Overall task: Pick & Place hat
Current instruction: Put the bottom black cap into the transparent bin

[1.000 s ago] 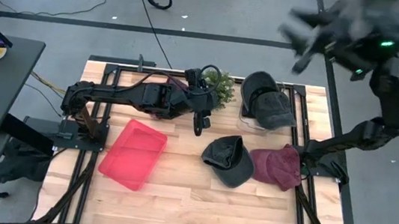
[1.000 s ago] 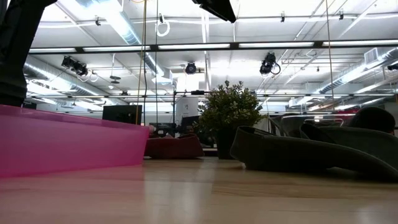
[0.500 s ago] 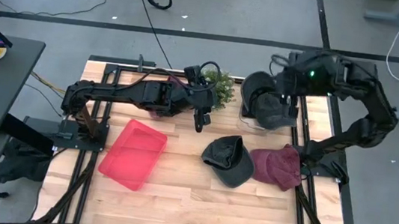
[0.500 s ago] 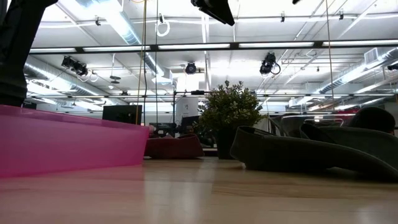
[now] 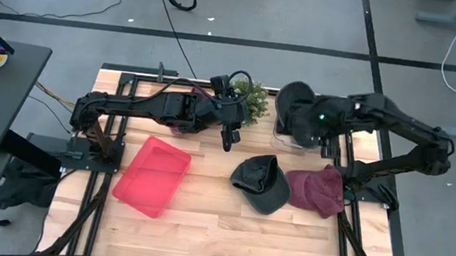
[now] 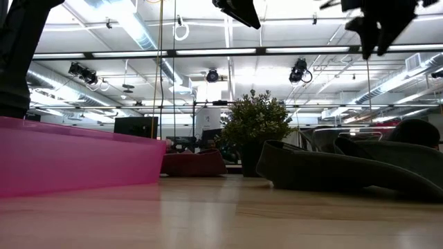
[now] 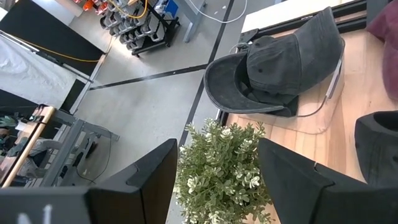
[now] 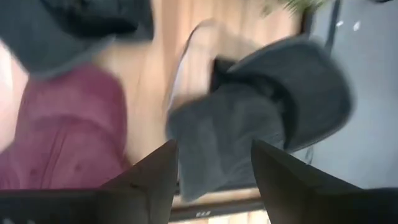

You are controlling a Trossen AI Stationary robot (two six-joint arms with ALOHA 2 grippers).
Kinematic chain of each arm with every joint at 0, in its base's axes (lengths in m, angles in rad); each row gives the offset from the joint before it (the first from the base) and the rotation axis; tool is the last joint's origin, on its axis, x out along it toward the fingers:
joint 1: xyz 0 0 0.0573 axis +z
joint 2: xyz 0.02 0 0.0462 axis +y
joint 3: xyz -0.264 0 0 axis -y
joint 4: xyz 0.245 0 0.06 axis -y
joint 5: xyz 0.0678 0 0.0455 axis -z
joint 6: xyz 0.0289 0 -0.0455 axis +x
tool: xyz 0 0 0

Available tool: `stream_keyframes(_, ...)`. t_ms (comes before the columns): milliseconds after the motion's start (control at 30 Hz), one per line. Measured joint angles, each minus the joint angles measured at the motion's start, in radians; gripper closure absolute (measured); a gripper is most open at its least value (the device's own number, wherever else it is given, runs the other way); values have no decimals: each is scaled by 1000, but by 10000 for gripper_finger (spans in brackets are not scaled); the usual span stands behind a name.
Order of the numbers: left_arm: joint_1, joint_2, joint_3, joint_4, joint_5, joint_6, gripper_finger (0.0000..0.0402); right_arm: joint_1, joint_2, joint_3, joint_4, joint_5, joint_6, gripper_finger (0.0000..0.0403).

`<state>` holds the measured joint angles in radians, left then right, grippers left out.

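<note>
**A:** Since three caps are on the table, which one is lined up for the grasp, and by which arm?

**B:** The dark grey hat (image 5: 305, 118) at the far right corner, resting on a clear tray (image 7: 323, 107), is judged to be the target. The right gripper (image 5: 324, 132) is coming down over it, raised above the table; in the right wrist view the hat (image 8: 261, 124) is seen just ahead of the two fingers, which are parted about halfway with nothing between them.

**A:** And the hat's long axis?

**B:** From brim to crown it runs from the far edge toward the near right, slightly oblique to the table edge. A straight descent would be needed, with the jaws set across the crown.

**A:** Is the left arm nearer?

**B:** No. The left gripper (image 5: 229, 137) is kept beside the small plant (image 5: 251, 101), well apart from that hat, jaws likewise half open and empty.
</note>
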<state>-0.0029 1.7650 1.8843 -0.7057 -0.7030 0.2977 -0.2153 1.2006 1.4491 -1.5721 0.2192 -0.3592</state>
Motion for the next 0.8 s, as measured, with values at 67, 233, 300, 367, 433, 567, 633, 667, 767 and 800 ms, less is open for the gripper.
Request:
stream_keyframes(67, 0, 0, 0, -1, 0, 0, 175, 0, -17, -62, 2, 1, -2, 197)
stream_keyframes(233, 0, 0, 0, -2, 0, 0, 175, 4, -69, -199, 0, 31, -16, 197)
stream_keyframes(300, 0, 0, 0, -2, 0, -1, 175, 12, -89, -246, 1, 44, -16, 197)
stream_keyframes(367, 0, 0, 0, -2, 0, -4, 175, 23, -104, -286, 1, 61, -16, 197)
stream_keyframes(433, 0, 0, 0, -2, 0, -13, 175, 34, -113, -326, 0, 61, -11, 197)
stream_keyframes(567, 0, 0, 0, -2, 0, -26, 175, 43, -118, -389, 13, 83, 35, 197)
stream_keyframes(633, 0, 0, 0, -2, 0, -26, 175, 43, -117, -417, 36, 111, 41, 197)
stream_keyframes(667, 0, 0, 0, -2, 0, -26, 175, 43, -117, -432, 48, 132, 42, 197)
stream_keyframes(767, 0, 0, 0, -2, 0, -26, 175, 43, -117, -477, 73, 174, 68, 197)
stream_keyframes(800, 0, 0, 0, -2, 0, -26, 175, 42, -117, -491, 82, 175, 75, 197)
